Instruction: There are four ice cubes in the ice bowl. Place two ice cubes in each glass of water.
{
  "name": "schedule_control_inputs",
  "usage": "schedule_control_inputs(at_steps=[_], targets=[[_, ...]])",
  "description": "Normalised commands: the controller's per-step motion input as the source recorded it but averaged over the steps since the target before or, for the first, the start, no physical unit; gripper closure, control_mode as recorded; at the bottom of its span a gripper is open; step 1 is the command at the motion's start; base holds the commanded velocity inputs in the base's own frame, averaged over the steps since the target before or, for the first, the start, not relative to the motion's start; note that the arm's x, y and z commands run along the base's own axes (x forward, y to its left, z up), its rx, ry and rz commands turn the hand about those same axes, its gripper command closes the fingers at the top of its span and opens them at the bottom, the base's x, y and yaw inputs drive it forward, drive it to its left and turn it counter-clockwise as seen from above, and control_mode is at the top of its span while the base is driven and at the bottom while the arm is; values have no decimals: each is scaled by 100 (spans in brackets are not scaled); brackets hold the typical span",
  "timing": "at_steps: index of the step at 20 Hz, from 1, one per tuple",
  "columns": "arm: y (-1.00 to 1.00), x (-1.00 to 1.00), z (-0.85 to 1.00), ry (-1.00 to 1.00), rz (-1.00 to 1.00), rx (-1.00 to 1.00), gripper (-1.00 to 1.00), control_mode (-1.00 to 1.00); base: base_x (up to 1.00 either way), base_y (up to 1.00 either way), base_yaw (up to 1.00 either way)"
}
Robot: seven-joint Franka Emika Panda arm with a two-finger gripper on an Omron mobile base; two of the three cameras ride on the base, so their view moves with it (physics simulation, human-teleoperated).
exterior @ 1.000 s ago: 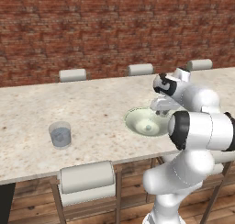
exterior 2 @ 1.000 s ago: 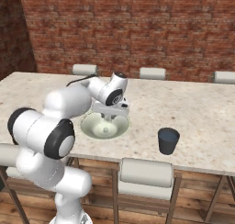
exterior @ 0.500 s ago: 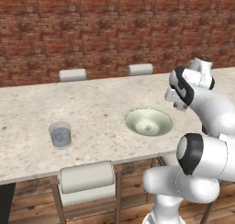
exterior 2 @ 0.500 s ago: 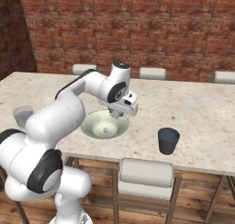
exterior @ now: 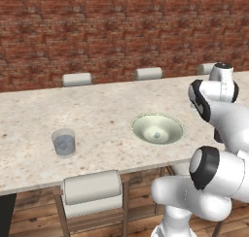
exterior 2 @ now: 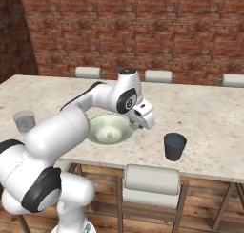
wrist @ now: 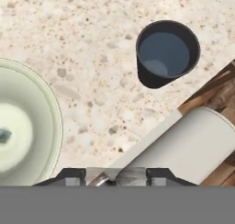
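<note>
My gripper (wrist: 115, 178) is shut on a small pale grey ice cube (wrist: 131, 176), held above the counter between the ice bowl and the dark navy glass of water (wrist: 167, 53). In the right base view the gripper (exterior 2: 142, 124) hangs just right of the pale greenish bowl (exterior 2: 97, 132) and left of the dark glass (exterior 2: 175, 146). One ice cube (exterior: 156, 134) lies in the middle of the bowl (exterior: 170, 126). A pale patch shows in the dark glass's water. The see-through glass (exterior: 63, 142) stands far to the left.
The speckled stone counter (exterior: 102, 110) runs wide, with its front edge close to the dark glass. White chair backs (exterior 2: 151, 178) stand along the near side and others (exterior: 77, 79) along the far side, before a brick wall.
The arm has lifted out of the bowl and swung right toward the dark glass, carrying the ice cube. The bowl and both glasses have stayed put.
</note>
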Motion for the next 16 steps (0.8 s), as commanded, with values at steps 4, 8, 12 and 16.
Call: schedule_control_inputs(at_steps=[4, 8, 12, 16], targets=[[-59, 0, 0, 0, -7, 0, 100, -100, 0, 0, 0], [-60, 8, 0, 1, -1, 0, 100, -100, 0, 0, 0], [-62, 4, 0, 3, -2, 0, 100, -100, 0, 0, 0], [-53, 7, 0, 2, -1, 0, 100, -100, 0, 0, 0]])
